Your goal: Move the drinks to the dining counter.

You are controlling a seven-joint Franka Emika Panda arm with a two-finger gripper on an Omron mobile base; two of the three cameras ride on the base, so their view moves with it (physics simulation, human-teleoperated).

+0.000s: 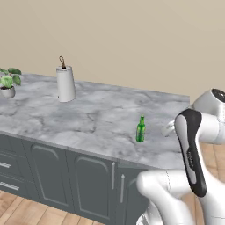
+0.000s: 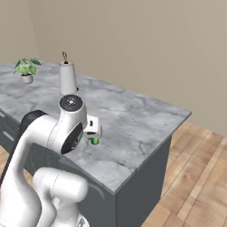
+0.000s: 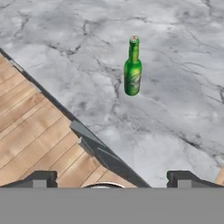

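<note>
Hand view: gripper (image 3: 109, 179) spread empty; green bottle (image 3: 132, 68) ahead looks rigid, slick, breakable; grasp its lower body.

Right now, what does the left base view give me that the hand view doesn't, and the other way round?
Left base view: the white paper towel roll and a potted plant far along the dining counter, plus the grey cabinet doors under it.
Hand view: the open gripper over the counter's edge and wood floor, holding nothing.
Both: the green bottle standing upright on the marble, untouched.
</note>
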